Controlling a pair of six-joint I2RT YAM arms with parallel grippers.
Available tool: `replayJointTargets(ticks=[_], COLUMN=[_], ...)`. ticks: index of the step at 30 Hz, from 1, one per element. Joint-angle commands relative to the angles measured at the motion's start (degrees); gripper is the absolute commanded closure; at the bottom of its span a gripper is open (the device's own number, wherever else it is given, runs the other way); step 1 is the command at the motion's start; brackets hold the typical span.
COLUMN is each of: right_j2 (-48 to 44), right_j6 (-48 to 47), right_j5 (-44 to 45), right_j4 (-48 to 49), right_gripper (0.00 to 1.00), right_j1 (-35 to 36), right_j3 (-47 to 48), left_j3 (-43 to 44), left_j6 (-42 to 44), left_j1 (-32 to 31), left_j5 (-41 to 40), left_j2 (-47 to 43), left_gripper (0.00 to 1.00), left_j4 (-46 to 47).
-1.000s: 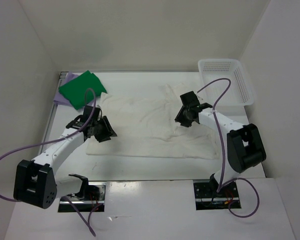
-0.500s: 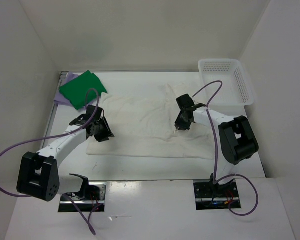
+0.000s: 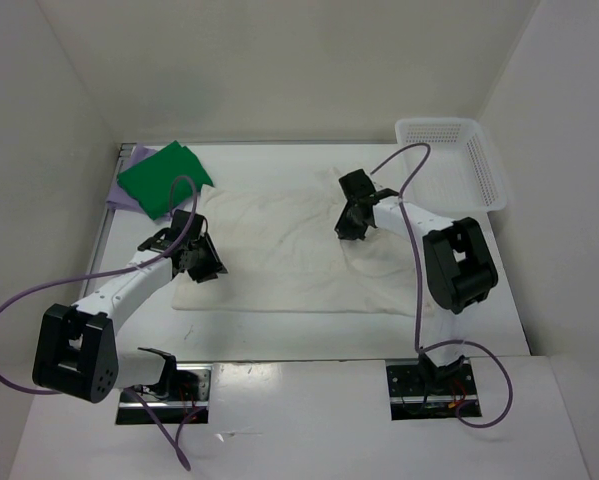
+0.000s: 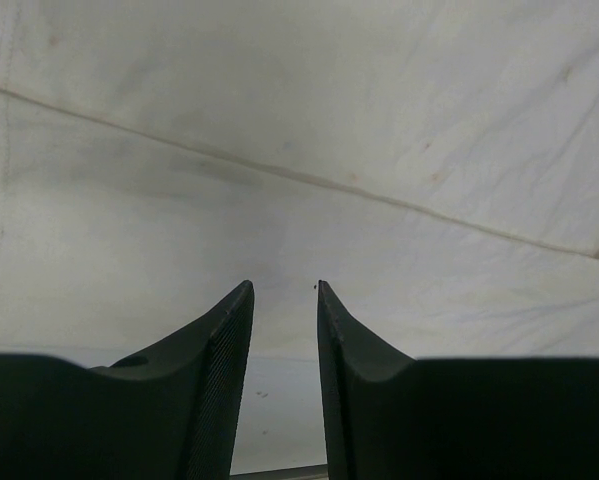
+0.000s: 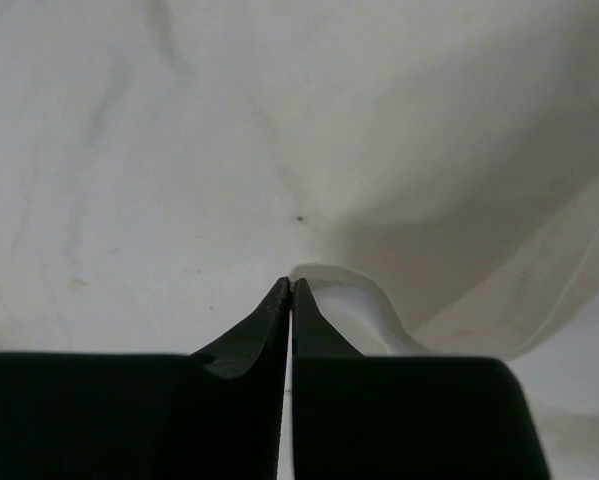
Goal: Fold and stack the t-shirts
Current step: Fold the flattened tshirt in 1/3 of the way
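**Pinching a fold of the cream-white t-shirt on the right**

Your white surface (image 3: 279, 330) fills the middle of the top view, walled on three sides. The cream-white t-shirt (image 3: 279, 250) lies spread and rumpled across its centre, the biggest thing on it. In the upper right of the frame stands the white mesh basket (image 3: 484, 165), just off the shirt's far right corner. In the upper left you have the green t-shirt (image 3: 161, 178), folded into a flat square and lying on top of the lavender t-shirt (image 3: 119, 200), which shows only as a pale strip at the green one's left and far edges.

Your right gripper (image 3: 349, 225) sits over the right half of the cream-white t-shirt. In the right wrist view its fingers (image 5: 269, 320) are pressed together, with a raised ridge of the white cloth caught at the tips.

Your left gripper (image 3: 204, 262) is at the shirt's left edge. In the left wrist view its fingers (image 4: 224, 330) stand slightly apart just above the cloth, with a narrow gap and nothing between them.
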Motion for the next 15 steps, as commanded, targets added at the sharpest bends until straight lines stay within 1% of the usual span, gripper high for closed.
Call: replayJointTargets(ticks=[1, 3, 4, 5, 8, 10, 12, 14, 15], right_j2=[4.22, 5.63, 5.63, 5.63, 1.78, -2.87, -6.13, -10.96, -14.02], right_j6=[-0.98, -0.98, -0.98, -0.98, -0.98, -0.98, -0.98, -0.28, -0.27], right_j5=[0.04, 0.04, 0.04, -0.48, -1.28, -1.28, 0.73, 1.97, 1.98], right_j4=[-0.09, -0.70, -0.71, -0.71, 0.78, 0.78, 0.17, -0.35, -0.36], right_gripper=[0.97, 0.87, 0.74, 0.71, 0.70, 0.67, 0.62, 0.62, 0.67], right_j1=[1.89, 2.68, 3.38, 4.08, 4.70, 4.71, 4.71, 4.71, 4.71], right_j3=[5.51, 6.93, 6.93, 6.93, 6.40, 3.78, 1.14, -2.62, -4.13], left_j3=[0.38, 0.38, 0.38, 0.38, 0.38, 0.90, 1.43, 2.13, 3.01], left_j6=[-1.17, -1.17, -1.17, -1.17, -1.17, -1.17, -1.17, -1.17, -1.17], left_j1=[-0.17, -0.17, -0.17, -0.17, -0.78, -2.00, -3.33, -6.40, -7.54], left_j5=[-1.23, -1.23, -1.76, -1.76, -2.38, -2.38, -3.08, -3.08, -3.69], left_j2=[-0.70, -1.23, -1.84, -1.84, -4.03, -4.04, -2.73, -1.23, 0.69], left_gripper=[0.61, 0.61, 0.61, 0.61, 0.62, 0.62, 0.62, 0.62, 0.62], left_j4=[0.86, 0.86, 0.25, 0.24, -0.29, -0.29, -0.90, -0.90, -0.90])
